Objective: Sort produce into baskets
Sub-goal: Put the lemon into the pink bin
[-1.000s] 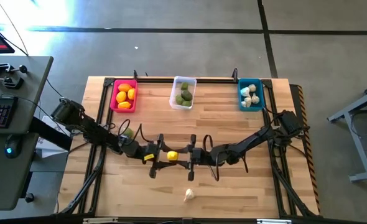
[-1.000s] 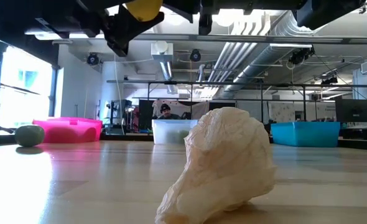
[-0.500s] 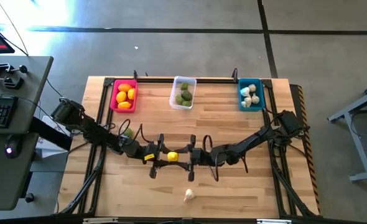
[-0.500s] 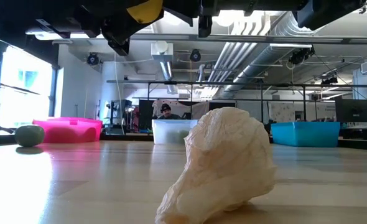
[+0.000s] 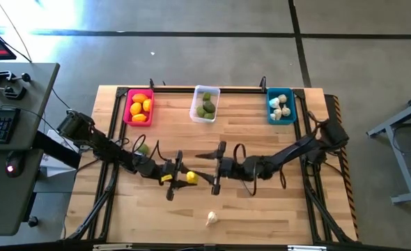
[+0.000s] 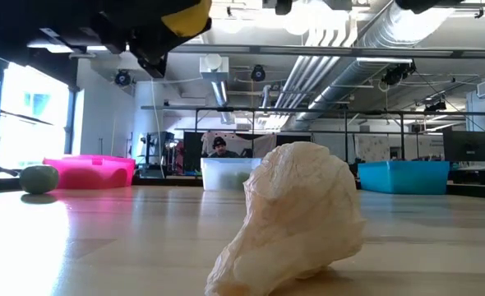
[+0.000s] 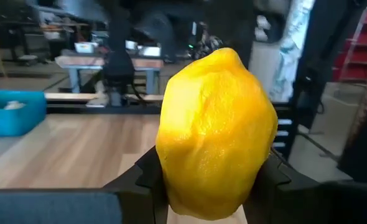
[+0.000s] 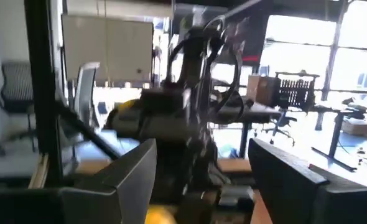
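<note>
The left gripper [image 5: 186, 177] has its fingers clamped on a bright yellow, lemon-like fruit [image 5: 191, 177], held above the bare wood just left of centre in the overhead frame, and the right gripper [image 5: 217, 167] stands just to its right with fingers spread wide and nothing between them. Along the top of that frame, look at the baskets: the pink-red plastic bin [image 5: 129, 106] at upper left holds yellow and orange fruit, the clear whitish bin [image 5: 205, 90] in the middle holds dull green pieces, and the teal-blue bin [image 5: 291, 106] at upper right holds whitish bulbs. Down at table height, a papery, whitish garlic-like bulb [image 6: 290, 215] fills the middle of the frame, loose on the wooden table [image 6: 103, 247], with a dull green roundish piece [image 6: 39, 178] at far left beside the pink bin, and the yellow fruit just peeking in at the top edge. From the left wrist, the yellow fruit fills the centre, pinched on both sides by the dark fingers [image 7: 280, 177]. From the right wrist, two dark fingers [image 8: 130, 165] stand well apart, empty, the left arm blurred beyond them. By my reckoning the sorting is nearly done: this fruit belongs in the pink bin, then the green piece and the bulb remain.
</note>
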